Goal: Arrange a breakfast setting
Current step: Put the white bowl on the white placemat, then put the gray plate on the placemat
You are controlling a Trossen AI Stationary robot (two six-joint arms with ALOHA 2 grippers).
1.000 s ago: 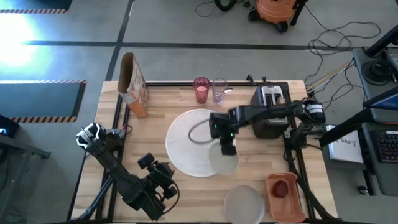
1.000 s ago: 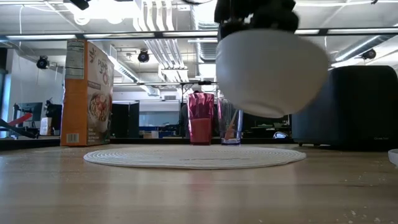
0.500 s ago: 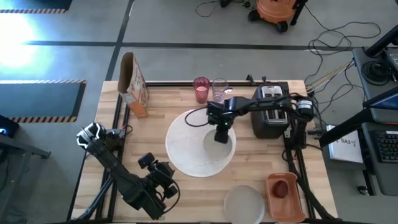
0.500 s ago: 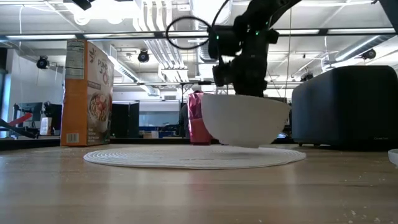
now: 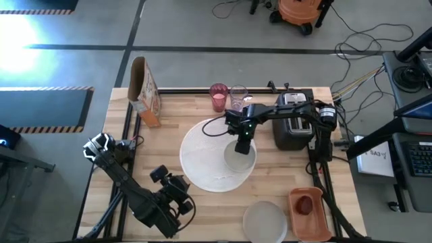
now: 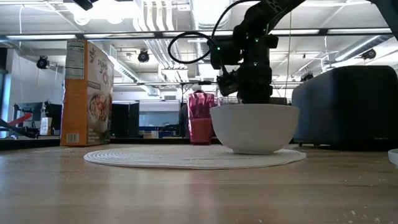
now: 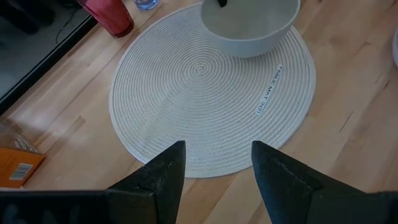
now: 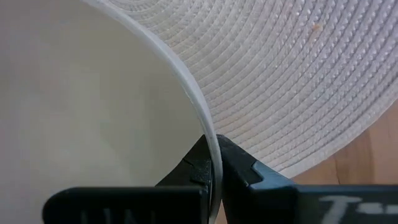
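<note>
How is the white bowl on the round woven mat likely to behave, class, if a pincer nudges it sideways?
The white bowl looks rigid; the right pincer holds it by a thin rim alone. Its base, narrower than its rim, suggests it could rock if pushed high. The ribbed woven mat probably grips it, so it may drag rather than slide.

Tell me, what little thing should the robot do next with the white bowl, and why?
Probably open the right tool and let go. The white bowl already sits flat on the round woven placemat in the low view, yet the right tool is shut on its rim. The bowl looks set down, so releasing and lifting straight up seems the likely step. The left tool waits, open, near the table's front edge.
</note>
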